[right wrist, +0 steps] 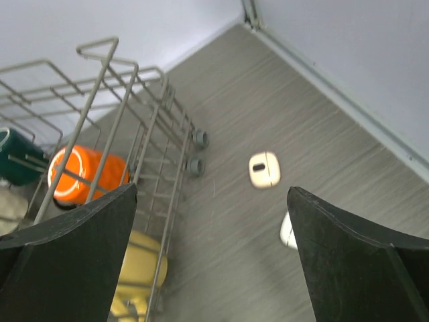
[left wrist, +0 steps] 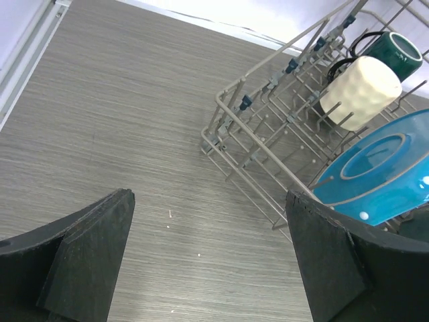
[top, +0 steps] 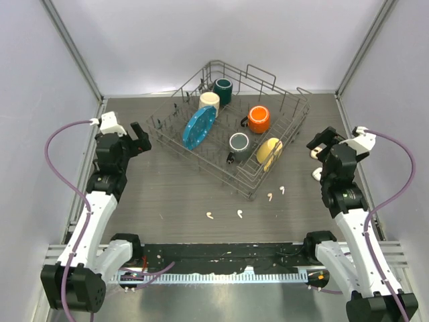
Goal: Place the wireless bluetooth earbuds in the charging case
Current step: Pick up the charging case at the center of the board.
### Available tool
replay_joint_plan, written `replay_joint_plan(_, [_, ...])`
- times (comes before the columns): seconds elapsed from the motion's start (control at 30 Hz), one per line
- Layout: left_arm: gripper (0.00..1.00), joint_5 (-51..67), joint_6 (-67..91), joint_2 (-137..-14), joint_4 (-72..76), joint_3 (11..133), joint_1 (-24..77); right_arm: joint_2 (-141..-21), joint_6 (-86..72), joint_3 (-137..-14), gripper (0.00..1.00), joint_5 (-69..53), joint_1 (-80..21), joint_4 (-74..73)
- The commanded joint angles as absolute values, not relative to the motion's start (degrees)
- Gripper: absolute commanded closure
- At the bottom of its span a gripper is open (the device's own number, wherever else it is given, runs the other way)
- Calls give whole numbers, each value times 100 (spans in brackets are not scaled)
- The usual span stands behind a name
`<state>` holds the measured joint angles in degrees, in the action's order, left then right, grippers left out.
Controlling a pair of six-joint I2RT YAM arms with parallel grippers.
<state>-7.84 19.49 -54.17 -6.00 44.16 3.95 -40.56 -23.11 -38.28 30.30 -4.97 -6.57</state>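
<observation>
Four tiny earbuds lie on the table in front of the rack: a cream one [top: 210,215], a white one [top: 239,213], a cream one [top: 270,196] and a white one [top: 282,190]. A closed cream charging case [right wrist: 263,169] lies on the table near the right wall, and a white case [right wrist: 288,231] beside it is partly hidden by my right finger. Both cases also show in the top view, the cream case [top: 314,153] and the white case [top: 317,174]. My right gripper [right wrist: 212,191] is open and empty above them. My left gripper [left wrist: 208,198] is open and empty, left of the rack.
A wire dish rack [top: 295,111] stands at the back middle, holding a blue plate [top: 199,127] and orange [top: 259,119], yellow [top: 269,153], grey [top: 238,143], cream [top: 209,101] and dark green [top: 223,90] mugs. Walls enclose the left, right and back.
</observation>
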Motion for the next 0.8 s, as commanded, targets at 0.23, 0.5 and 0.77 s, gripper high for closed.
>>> replay_joint_plan(0.23, [0,827,1801,-4379,-1116,4045,360,-3718,-4112,-4939,1,1741,-483,-3498])
replay_joint_plan(0.5, [0,380,2001,-4905,-969,3815,422,-3998,-3808,-5528,0,2619,-492,-4034])
replay_joint_plan(0.77, [0,475,2242,-4369,-2011,4587,431,-5036,-2789,-6969,0,2191,-475,-4712])
